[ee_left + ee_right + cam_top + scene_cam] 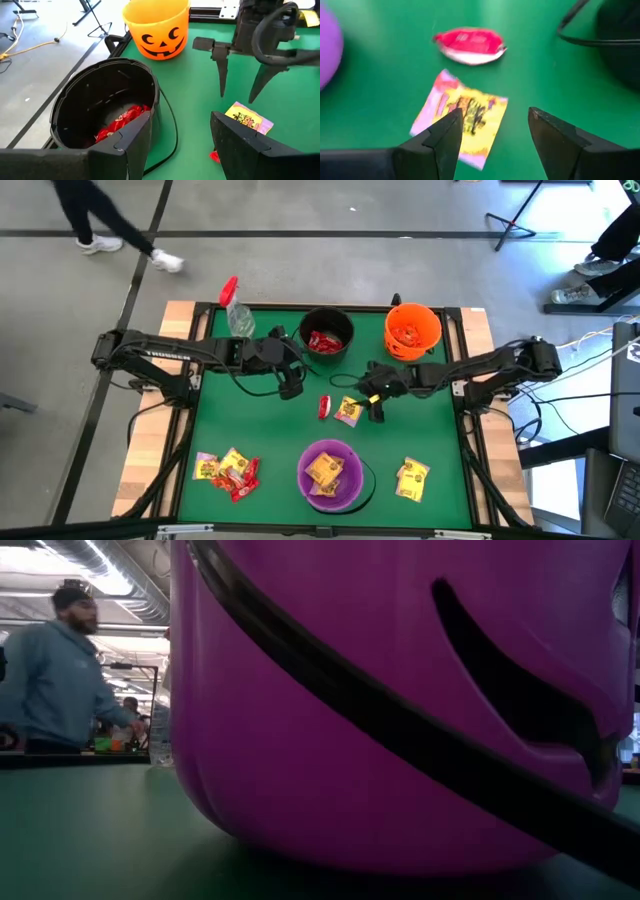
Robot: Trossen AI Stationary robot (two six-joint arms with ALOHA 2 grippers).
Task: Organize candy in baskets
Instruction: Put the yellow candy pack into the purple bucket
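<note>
Three buckets stand on the green table: a black bucket (327, 336) holding red candy (122, 121), an orange bucket (412, 330) holding orange-red candy, and a purple bucket (330, 474) holding yellow candy. A yellow packet (465, 117) and a red packet (470, 45) lie flat mid-table. My right gripper (377, 408) is open just above the yellow packet (348, 412), at its right side, fingers pointing down (222, 75). My left gripper (291, 388) is open, raised high above the table beside the black bucket (105, 107), on its near-left side.
A cluster of yellow and red packets (226, 470) lies near the table's left front, and one yellow packet (412, 478) lies right of the purple bucket. A clear spray bottle (235, 310) stands at the far left. The purple bucket (400, 700) fills the low view; a person (60, 670) stands behind.
</note>
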